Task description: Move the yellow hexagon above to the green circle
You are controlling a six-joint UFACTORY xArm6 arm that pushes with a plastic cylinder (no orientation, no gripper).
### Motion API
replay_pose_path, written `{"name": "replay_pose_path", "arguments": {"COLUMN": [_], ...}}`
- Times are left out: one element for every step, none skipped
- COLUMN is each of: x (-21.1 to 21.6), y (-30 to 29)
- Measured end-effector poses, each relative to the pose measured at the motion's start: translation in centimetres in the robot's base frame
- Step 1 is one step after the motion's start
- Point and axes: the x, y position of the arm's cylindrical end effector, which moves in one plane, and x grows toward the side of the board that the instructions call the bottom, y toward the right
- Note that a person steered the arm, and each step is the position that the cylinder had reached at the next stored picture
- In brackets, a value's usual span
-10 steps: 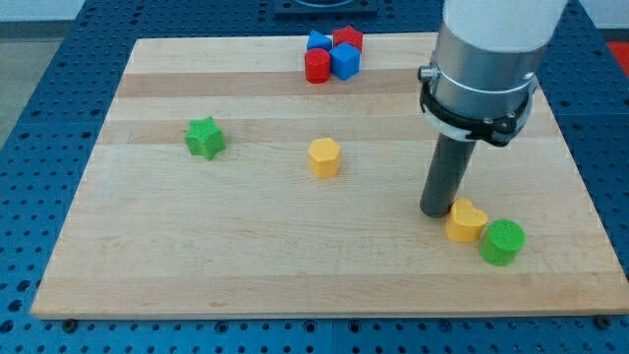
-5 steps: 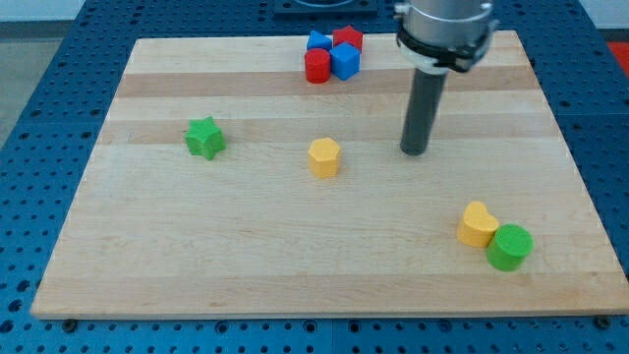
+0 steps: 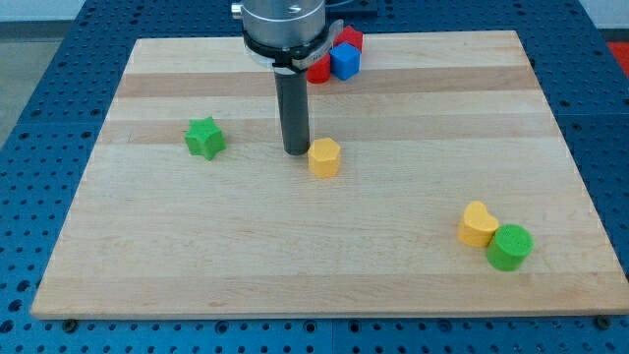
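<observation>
My tip [image 3: 296,150] sits on the pale wooden board [image 3: 147,256], just beside the small yellow hexagon block [image 3: 324,156] at its 10 o'clock; contact not resolvable. No fingers on this rig: the arm ends in one plain dark rod, nothing held.

The round green circle block [image 3: 509,246] lies well apart at the hexagon's 4 o'clock, touching a yellow heart-shaped block [image 3: 478,224] at its own 10 o'clock.

Judgement: tip placed on the hexagon's far side from the target, so a push toward 4 o'clock carries it there. Heart occupies the approach line; collision likely.

Green star block [image 3: 204,137] at 9 o'clock. Red and blue blocks [image 3: 334,61] cluster at 12 o'clock, partly hidden.
</observation>
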Motion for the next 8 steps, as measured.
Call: {"name": "replay_pose_path", "arguments": {"x": [0.0, 1.4, 3.1, 3.6, 4.0, 4.8, 5.3, 6.8], "y": [0.8, 1.3, 2.2, 4.2, 6.7, 9.3, 11.4, 11.5]}}
